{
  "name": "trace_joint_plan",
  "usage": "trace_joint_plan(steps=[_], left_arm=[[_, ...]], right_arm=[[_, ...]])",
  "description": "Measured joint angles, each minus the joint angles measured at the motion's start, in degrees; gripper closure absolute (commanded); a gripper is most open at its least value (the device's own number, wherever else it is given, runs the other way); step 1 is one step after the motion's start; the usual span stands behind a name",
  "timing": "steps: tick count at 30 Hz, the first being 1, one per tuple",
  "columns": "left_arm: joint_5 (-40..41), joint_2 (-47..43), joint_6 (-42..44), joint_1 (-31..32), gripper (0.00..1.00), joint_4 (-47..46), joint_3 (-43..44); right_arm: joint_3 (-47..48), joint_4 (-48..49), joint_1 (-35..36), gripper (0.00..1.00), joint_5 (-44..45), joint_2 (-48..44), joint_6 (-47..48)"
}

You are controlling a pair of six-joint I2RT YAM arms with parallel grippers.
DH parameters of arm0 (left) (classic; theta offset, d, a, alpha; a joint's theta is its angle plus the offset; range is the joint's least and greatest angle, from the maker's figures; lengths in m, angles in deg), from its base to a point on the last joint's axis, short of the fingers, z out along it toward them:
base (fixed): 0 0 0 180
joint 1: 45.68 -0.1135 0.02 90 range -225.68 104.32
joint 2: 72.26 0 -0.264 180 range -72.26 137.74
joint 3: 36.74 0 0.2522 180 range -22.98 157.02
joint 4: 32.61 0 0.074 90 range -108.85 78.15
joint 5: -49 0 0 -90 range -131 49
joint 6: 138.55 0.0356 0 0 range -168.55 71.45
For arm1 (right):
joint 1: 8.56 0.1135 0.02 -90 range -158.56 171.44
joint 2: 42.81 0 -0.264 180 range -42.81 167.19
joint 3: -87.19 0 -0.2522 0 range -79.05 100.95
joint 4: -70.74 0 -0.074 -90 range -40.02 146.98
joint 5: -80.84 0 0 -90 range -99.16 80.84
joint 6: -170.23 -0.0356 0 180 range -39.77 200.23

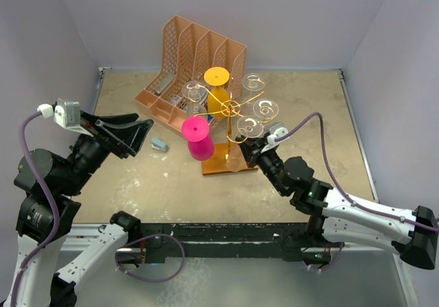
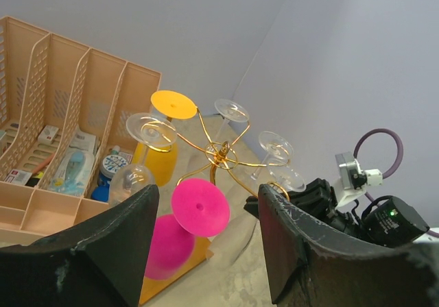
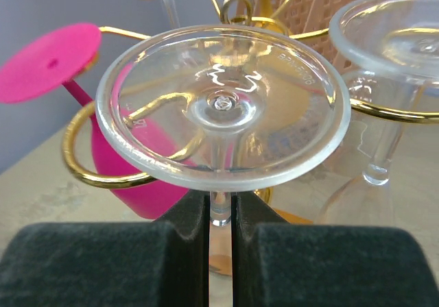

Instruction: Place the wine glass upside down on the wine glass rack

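Note:
The gold wire wine glass rack stands on its brown wooden base mid-table. My right gripper is shut on the stem of a clear wine glass, upside down with its foot up inside a gold spiral arm; the top view shows it at the rack's near right. A pink glass, a yellow glass and several clear glasses hang inverted on the rack. My left gripper is open and empty, raised to the left of the rack.
A peach slotted file organizer with small items stands behind the rack on the left. A small grey object lies on the table left of the base. Grey walls enclose the table.

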Motion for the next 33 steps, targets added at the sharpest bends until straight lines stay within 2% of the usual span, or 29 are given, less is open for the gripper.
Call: trace_joint_plan(steps=[13, 33], left_arm=[[0.00, 0.00, 0.02, 0.00, 0.43, 0.02, 0.00], [0.63, 0.00, 0.04, 0.00, 0.43, 0.44, 0.00]], right_arm=[[2.60, -1.20, -0.04, 1.00, -1.01, 6.43, 3.58], [2.36, -1.40, 0.02, 1.00, -13.25, 1.18, 5.40]])
